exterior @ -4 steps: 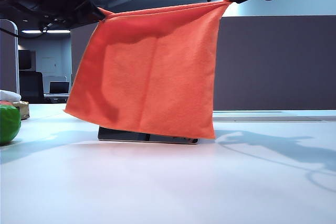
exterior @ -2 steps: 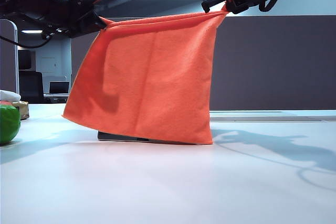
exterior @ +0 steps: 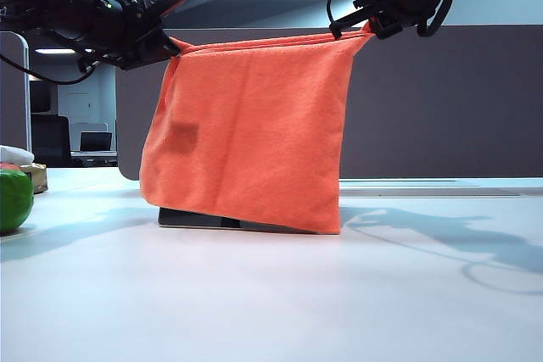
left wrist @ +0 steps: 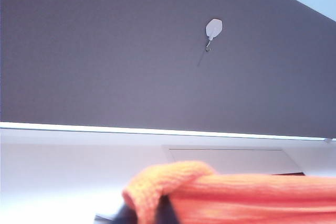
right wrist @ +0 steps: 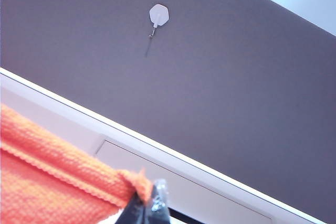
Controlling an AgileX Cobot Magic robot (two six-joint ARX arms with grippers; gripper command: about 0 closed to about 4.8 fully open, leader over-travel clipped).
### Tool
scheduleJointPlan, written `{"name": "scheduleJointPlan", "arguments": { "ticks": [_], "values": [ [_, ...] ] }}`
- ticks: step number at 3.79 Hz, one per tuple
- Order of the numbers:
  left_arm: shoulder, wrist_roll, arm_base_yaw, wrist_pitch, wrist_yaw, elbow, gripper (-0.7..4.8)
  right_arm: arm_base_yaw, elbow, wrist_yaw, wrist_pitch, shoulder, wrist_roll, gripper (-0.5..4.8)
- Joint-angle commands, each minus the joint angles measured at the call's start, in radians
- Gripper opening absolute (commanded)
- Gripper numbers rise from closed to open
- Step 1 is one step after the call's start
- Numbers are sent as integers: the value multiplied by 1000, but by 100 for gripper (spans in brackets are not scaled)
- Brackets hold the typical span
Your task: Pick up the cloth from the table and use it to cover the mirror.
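The orange cloth (exterior: 250,125) hangs stretched between my two grippers, above the white table (exterior: 271,294). My left gripper (exterior: 174,42) is shut on its upper left corner. In the left wrist view the cloth (left wrist: 236,192) folds over the dark fingers of the left gripper (left wrist: 152,214). My right gripper (exterior: 366,27) is shut on the upper right corner; its wrist view shows the cloth (right wrist: 47,177) pinched at the tips of the right gripper (right wrist: 144,205). The cloth hides the mirror (exterior: 204,219) except for its dark base, which shows under the lower edge.
A green round object (exterior: 13,199) and a small brown and white item sit at the table's far left. A dark grey partition (exterior: 441,99) stands behind, with a white hook (left wrist: 213,27) on it. The arms cast shadows on the table at the right.
Both grippers have come lower, and the left one has shifted right. The cloth's flared left side has swung in, so it hangs straighter and lower over the mirror's base.
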Motion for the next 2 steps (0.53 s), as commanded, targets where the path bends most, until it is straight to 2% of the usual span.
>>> {"name": "scheduleJointPlan", "arguments": {
  "ticks": [1, 2],
  "values": [
    [-2, 2, 10, -39, -87, 2, 158, -5, 5, 19, -71, -2, 5, 227],
    [-2, 2, 10, -39, -88, 2, 159, -2, 5, 9, -88, -7, 5, 290]
  ]
}}
